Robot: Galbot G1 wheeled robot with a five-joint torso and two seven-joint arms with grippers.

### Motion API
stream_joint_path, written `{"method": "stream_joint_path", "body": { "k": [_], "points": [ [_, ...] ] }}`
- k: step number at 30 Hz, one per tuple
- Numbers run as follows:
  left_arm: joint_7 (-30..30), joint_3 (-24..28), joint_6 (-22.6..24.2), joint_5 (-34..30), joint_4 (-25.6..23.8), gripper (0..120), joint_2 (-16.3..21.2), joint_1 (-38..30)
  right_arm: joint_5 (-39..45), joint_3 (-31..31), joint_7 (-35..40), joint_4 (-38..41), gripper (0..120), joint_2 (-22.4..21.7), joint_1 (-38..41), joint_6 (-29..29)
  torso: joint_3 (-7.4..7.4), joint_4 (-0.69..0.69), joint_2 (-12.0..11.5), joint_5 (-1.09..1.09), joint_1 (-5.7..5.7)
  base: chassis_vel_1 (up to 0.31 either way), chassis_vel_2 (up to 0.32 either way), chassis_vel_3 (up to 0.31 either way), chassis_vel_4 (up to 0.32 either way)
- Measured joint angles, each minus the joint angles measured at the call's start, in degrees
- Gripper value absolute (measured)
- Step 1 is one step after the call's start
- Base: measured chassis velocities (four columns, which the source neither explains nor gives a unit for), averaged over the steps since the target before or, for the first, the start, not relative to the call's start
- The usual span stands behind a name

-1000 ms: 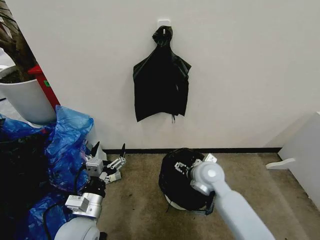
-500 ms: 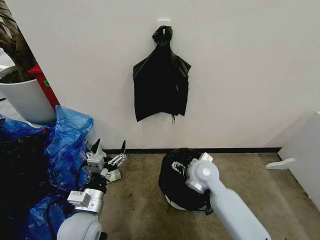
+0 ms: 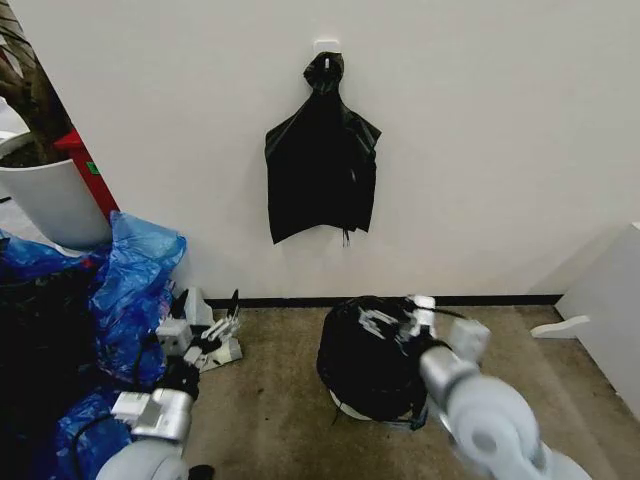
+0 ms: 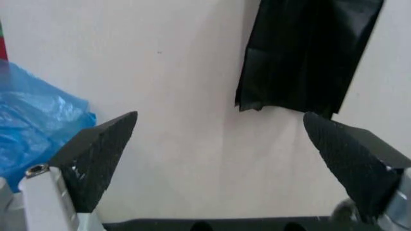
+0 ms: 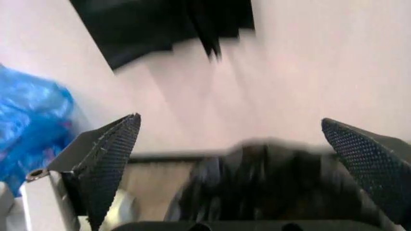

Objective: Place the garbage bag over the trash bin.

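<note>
**Bag on the bin, hem not yet safe**

Against a plain white wall, on a worn brown carpet, the trash bin (image 3: 345,405) stands near the skirting, and we see the garbage bag (image 3: 365,350) draped over it so fully that only a sliver of cream base shows beneath the black plastic. Our right hand (image 3: 395,320) is rising above the bag; in the right wrist view its two black fingers (image 5: 106,154) are spread wide with nothing between them, the dark bag below.

We judge the main risk to be the thin film riding off the rim if the hand drags a fold with it, or the light bin tipping if the arm pushes sideways. A bag lying loose rather than tucked under the rolled rim could also slip down inside; we cannot tell how well it is seated.

Our left hand (image 3: 205,325) is raised off to the left of the bin, released and holding nothing. Just past it lies a heap of blue plastic bags (image 3: 135,285), near enough to snag that arm. A bundle of black bags (image 3: 322,165) hangs on the wall above, clear of the work, and a white planter pot (image 3: 55,200) stands farther left.
</note>
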Motion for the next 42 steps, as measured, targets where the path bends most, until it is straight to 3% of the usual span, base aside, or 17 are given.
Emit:
{"method": "stream_joint_path", "body": {
  "k": [1,2,4,6,11,17,24,32,42],
  "points": [
    [0.77,-0.66,-0.66,-0.14,0.09,100,-0.09,0.67,-3.15,1.09,-3.7,-1.09,100,0.64,-1.27,3.04,0.0,0.0,0.0,0.0,0.0,0.0,0.0,0.0,0.0],
    [1.9,-1.88,-2.0,-0.74,0.24,100,-0.24,2.08,-11.02,5.03,-12.23,-4.67,100,2.49,-4.16,11.06,0.0,0.01,0.0,0.0,0.0,0.0,0.0,0.0,0.0],
    [2.1,-2.3,-2.51,-1.05,0.26,100,-0.3,2.61,-13.29,6.57,-14.68,-5.8,100,3.18,-5.01,13.42,0.0,0.01,0.0,0.0,0.0,0.0,0.0,0.0,0.0],
    [2.44,-3.54,-4.28,-1.71,0.06,100,-0.59,3.92,-18.18,12.97,-23.43,-8.39,100,6.61,-10.09,20.49,0.01,-0.03,0.0,0.01,0.0,0.0,0.0,0.0,0.0],
    [0.62,-3.63,-7.56,-0.91,-1.73,100,-1.4,6.41,-20.01,19.12,-28.22,-8.7,100,12.32,-17.79,25.84,0.0,-0.04,0.0,-0.03,0.0,0.0,0.0,0.0,0.0],
    [-4.03,-2.14,-12.09,1.58,-2.81,100,-3.79,14.05,-27.95,27.56,-31.34,-10.01,100,23.46,-26.46,37.03,0.01,-0.04,0.0,-0.02,0.0,0.0,0.0,0.0,0.0],
    [-3.04,-1.41,-13.38,2.24,-4.84,100,-3.98,19.45,-25.27,26.09,-29.22,-7.93,100,26.09,-30.84,38.31,0.01,-0.02,0.0,-0.01,0.0,0.0,0.0,0.0,0.0],
    [-1.56,-1.49,-12.6,4.88,-5.99,100,-3.91,19.7,-19.84,20.85,-28.53,-6.52,100,26.21,-31.53,35.97,0.01,-0.02,0.0,-0.01,0.0,0.0,0.0,0.0,0.0],
    [-1.62,-0.73,-10.5,6.37,-6.22,100,-4.14,18.99,-19.46,20.82,-28.82,-7.26,100,25.57,-31.47,36.16,0.02,-0.02,0.0,-0.01,0.0,0.0,0.0,0.0,0.0]
  ]
}}
